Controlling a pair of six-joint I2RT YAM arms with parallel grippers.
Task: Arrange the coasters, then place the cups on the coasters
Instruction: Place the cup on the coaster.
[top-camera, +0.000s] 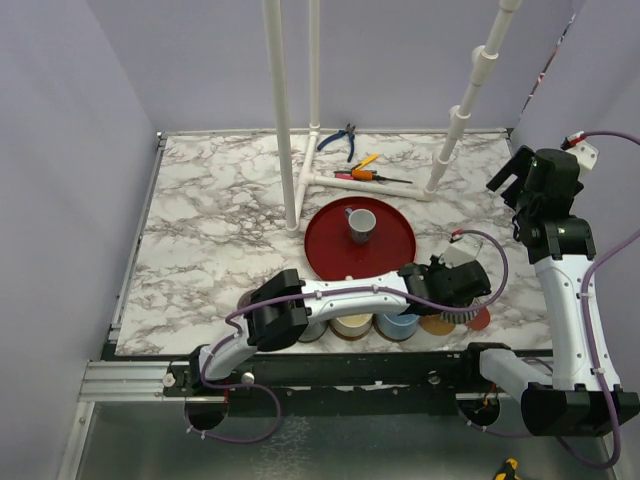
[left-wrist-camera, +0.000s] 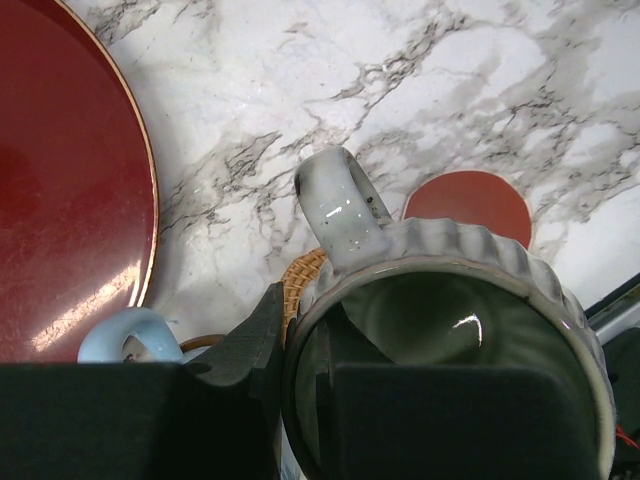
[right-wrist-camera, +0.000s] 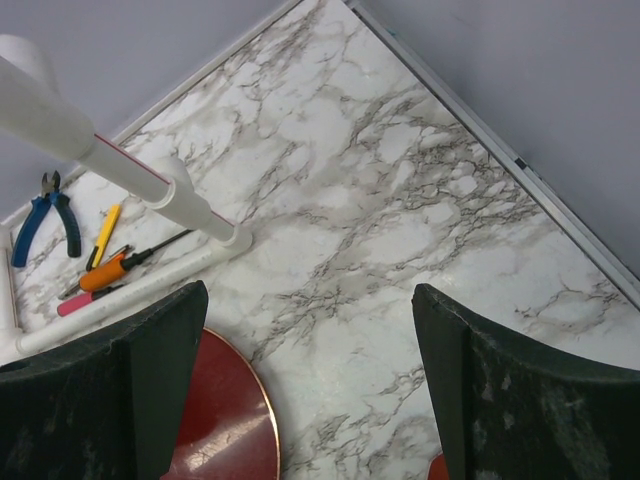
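My left gripper (left-wrist-camera: 300, 330) is shut on the rim of the ribbed dark grey-green cup (left-wrist-camera: 450, 300), one finger inside and one outside. The cup's handle (left-wrist-camera: 340, 205) points away. It sits over a woven tan coaster (left-wrist-camera: 300, 272); whether they touch I cannot tell. A small reddish coaster (left-wrist-camera: 468, 203) lies bare just beyond. In the top view the left gripper (top-camera: 447, 287) covers that cup at the right end of the near row, beside the light blue cup (top-camera: 398, 325) and cream cup (top-camera: 350, 324). A pale grey cup (top-camera: 360, 224) stands on the red tray (top-camera: 330, 250). My right gripper (top-camera: 512, 178) hangs open and empty.
A white pipe frame (top-camera: 300, 180) rises from the back of the marble table. Pliers and screwdrivers (top-camera: 360, 172) lie beside it. The left arm stretches across the near row of cups. The right wrist view shows the tray's edge (right-wrist-camera: 240, 420) below the raised right gripper (right-wrist-camera: 310, 380).
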